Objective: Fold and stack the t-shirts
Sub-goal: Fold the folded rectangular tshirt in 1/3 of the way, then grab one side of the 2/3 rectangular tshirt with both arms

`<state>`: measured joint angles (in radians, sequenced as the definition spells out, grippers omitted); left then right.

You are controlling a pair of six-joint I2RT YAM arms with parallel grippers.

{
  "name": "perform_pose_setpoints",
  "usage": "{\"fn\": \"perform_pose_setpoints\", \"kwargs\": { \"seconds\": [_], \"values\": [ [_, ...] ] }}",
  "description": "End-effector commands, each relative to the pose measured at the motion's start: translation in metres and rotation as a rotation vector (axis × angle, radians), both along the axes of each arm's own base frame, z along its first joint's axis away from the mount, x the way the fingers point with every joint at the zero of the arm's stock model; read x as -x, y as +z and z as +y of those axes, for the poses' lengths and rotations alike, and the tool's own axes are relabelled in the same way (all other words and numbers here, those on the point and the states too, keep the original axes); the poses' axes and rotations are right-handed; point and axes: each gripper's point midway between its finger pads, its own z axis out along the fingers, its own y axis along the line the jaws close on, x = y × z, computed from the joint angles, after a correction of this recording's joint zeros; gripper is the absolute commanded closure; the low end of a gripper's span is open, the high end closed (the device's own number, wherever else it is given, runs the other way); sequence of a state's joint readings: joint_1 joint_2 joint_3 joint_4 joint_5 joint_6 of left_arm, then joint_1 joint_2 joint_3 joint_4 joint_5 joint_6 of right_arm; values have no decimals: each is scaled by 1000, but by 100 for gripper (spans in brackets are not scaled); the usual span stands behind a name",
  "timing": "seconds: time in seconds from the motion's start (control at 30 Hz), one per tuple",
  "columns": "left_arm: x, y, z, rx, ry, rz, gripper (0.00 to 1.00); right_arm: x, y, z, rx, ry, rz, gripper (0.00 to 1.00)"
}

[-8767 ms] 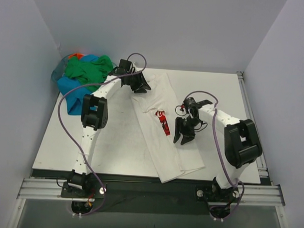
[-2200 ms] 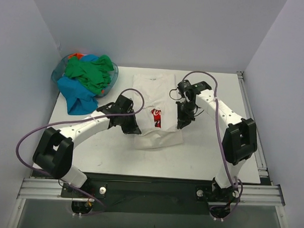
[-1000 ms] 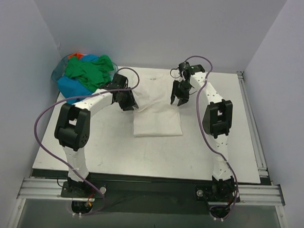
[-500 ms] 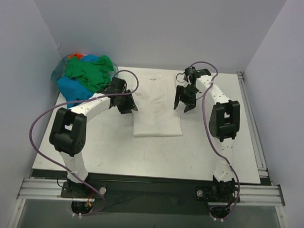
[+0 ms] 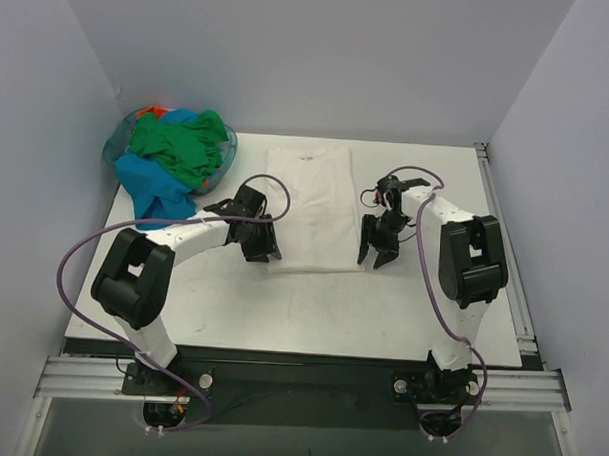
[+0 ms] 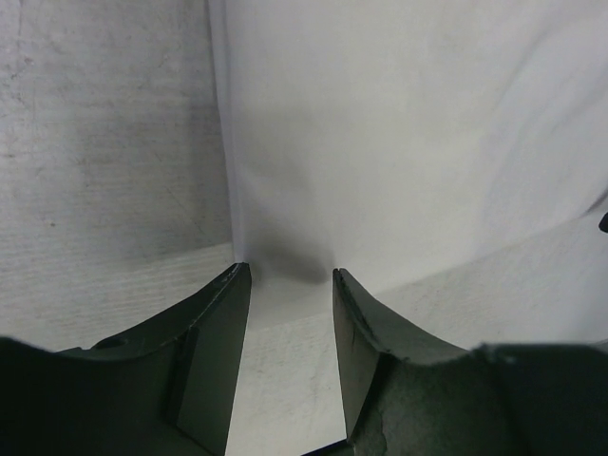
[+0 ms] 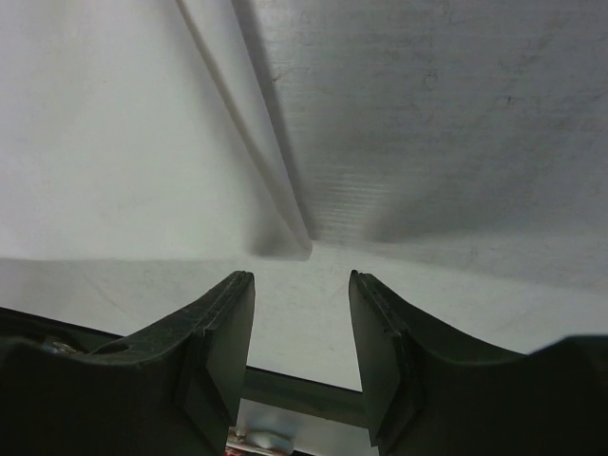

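The left gripper (image 6: 290,274) has its jaws released, with nothing between them. Its two dark fingers (image 6: 211,356) stand apart above one near corner of the folded white t-shirt. Just beyond the tips, at 12 o'clock in the wrist view, lies more of the shirt (image 6: 380,142), shaded where the cloth meets the table. Whether the tips touch the cloth cannot be told.

The right gripper (image 7: 300,277) is likewise released and holds nothing. Its fingers (image 7: 385,361) frame the shirt's other near corner, where layered folded edges of the white t-shirt (image 7: 114,142) run away toward 11 o'clock. Bare table (image 7: 427,114) fills the side toward 1 o'clock.

From above, the left gripper (image 5: 264,249) sits at the 7 o'clock corner of the white t-shirt (image 5: 313,203). The right gripper (image 5: 374,256) sits at its 5 o'clock corner. The shirt lies flat as a neat upright rectangle in the middle of the table (image 5: 182,304), reaching toward the 12 o'clock edge. No print shows on its upper face.

Toward 10 o'clock, in the table's far corner, the other shirts lie in a loose heap. A green shirt (image 5: 177,144) is on top and a blue shirt (image 5: 151,193) spills toward the table's middle. A sliver of an orange shirt (image 5: 153,112) shows at the back. A purple cable (image 5: 79,250) loops beside the left arm.
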<state>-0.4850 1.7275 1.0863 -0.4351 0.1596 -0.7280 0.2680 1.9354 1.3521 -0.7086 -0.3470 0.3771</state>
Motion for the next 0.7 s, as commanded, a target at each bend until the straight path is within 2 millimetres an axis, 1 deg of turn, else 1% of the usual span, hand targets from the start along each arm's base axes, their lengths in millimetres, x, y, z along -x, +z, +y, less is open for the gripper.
{"fn": "perform_pose_setpoints", "kwargs": {
  "seconds": [0.0,0.13,0.2,0.23,0.27,0.47,0.57,0.6,0.67],
  "values": [
    [1,20,0,7,17,-57,50,-1,10,4,-29,-11,-49,56],
    [8,22,0,1,15,-58,50,3,1,5,-31,-4,-30,59],
    [12,20,1,-1,21,-49,50,7,-3,6,-28,6,-24,59],
    [14,22,1,4,22,-54,50,9,-6,7,-24,12,-16,59],
    [16,19,3,3,28,-47,50,11,-7,8,-21,17,-13,60],
    [23,17,3,18,37,-37,49,23,-22,10,8,42,28,64],
    [26,12,3,15,37,-25,49,27,-28,8,32,53,37,69],
    [26,10,3,10,35,-21,49,27,-30,7,36,53,42,73],
    [27,5,2,6,32,-9,48,28,-32,5,48,55,46,75]
  ]
}}
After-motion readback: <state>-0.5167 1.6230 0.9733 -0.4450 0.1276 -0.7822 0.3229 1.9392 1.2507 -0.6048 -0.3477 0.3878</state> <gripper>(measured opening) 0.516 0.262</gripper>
